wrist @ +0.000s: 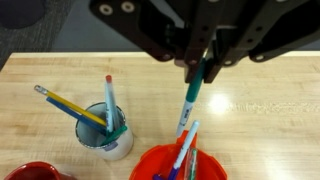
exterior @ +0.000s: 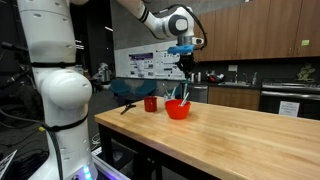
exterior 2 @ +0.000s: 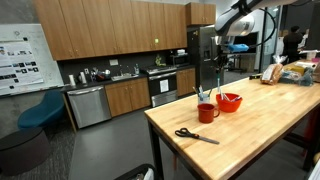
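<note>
My gripper (wrist: pixel 200 65) is shut on the teal top end of a white marker (wrist: pixel 187 105), which hangs down from the jaws, slightly slanted. It is held above a red bowl (wrist: pixel 148 166) that holds a few other pens. In both exterior views the gripper (exterior: pixel 185 58) (exterior 2: pixel 221 52) hangs well above the bowl (exterior: pixel 177 110) (exterior 2: pixel 229 101) on the wooden table. Left of the bowl in the wrist view stands a pale cup (wrist: pixel 108 140) with several pencils and pens in it.
A red mug (exterior: pixel 151 103) (exterior 2: pixel 207 112) stands beside the bowl. Black-handled scissors (exterior 2: pixel 196 135) (exterior: pixel 127 106) lie near the table's end. The butcher-block table (exterior: pixel 240 140) stretches away from the bowl. Kitchen cabinets and a dishwasher line the back wall.
</note>
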`<state>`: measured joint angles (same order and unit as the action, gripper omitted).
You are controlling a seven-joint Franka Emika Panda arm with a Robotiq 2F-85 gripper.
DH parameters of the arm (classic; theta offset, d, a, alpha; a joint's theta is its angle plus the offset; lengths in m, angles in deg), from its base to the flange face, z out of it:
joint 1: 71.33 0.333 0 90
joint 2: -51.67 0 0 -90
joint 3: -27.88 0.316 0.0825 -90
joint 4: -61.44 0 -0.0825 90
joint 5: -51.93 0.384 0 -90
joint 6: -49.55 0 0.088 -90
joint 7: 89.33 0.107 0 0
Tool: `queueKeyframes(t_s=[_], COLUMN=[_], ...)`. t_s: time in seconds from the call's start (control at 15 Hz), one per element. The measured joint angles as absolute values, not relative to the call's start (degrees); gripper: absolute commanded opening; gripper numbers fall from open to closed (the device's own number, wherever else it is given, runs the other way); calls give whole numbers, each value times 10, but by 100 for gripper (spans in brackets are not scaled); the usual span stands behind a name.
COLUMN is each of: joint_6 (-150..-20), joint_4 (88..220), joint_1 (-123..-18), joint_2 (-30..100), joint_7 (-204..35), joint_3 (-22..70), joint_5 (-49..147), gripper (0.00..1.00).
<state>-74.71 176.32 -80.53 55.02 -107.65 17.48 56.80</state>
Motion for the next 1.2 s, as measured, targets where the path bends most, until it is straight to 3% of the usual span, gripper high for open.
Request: queueKeyframes(t_s=[1.2], joint_6=[-742], joint_4=[1775], joint_1=[-804], joint_2=[544], joint_7=[-1055], joint_3=[180], joint_5=[546], gripper=[3])
